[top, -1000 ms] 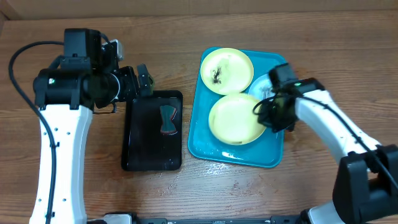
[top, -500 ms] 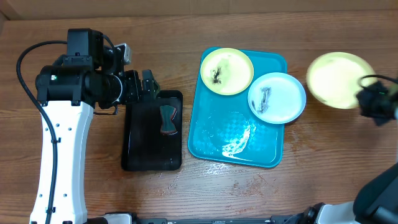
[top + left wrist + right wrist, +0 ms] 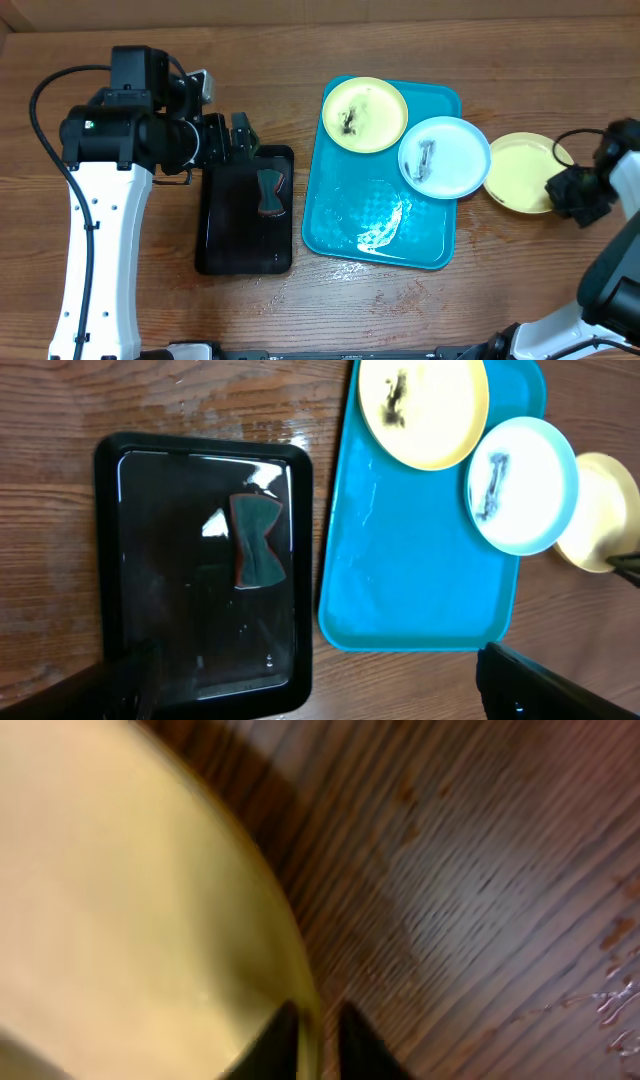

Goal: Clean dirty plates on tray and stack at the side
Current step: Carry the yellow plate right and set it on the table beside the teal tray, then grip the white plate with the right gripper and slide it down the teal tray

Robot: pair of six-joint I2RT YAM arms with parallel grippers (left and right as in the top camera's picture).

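Right pincer [image 3: 570,195] is down low at the desk [image 3: 500,290], and the wrist view puts us right on it: two dark tips straddle the rim of the clean yellow plate [image 3: 522,172], one tip over the plate and one over the bare wood, only a sliver apart. Whether they pinch that rim or have just let go, I cannot tell. The plate lies flat on the wood, reaching away from the tips toward the middle of the desk, its surface pale and unmarked. Past its far edge comes the blue-white plate [image 3: 445,158], touching or just overlapping it, dark smear in the centre, sitting on the tray [image 3: 330,220] and hanging out over the rim nearest this pincer. Further out again, in the tray's back corner away from this pincer, is the smeared yellow plate [image 3: 364,114], edge to edge with the blue-white one. The rest of the tray floor is bare, with wet streaks shining. Over to the other arm: the left pincer [image 3: 235,138] hangs released, fingers spread wide, above the back edge of the black tray [image 3: 225,240]. Just below it lies a dark bow-shaped sponge [image 3: 269,193] on the black tray, on the side toward the turquoise tray, which sits just beside it.
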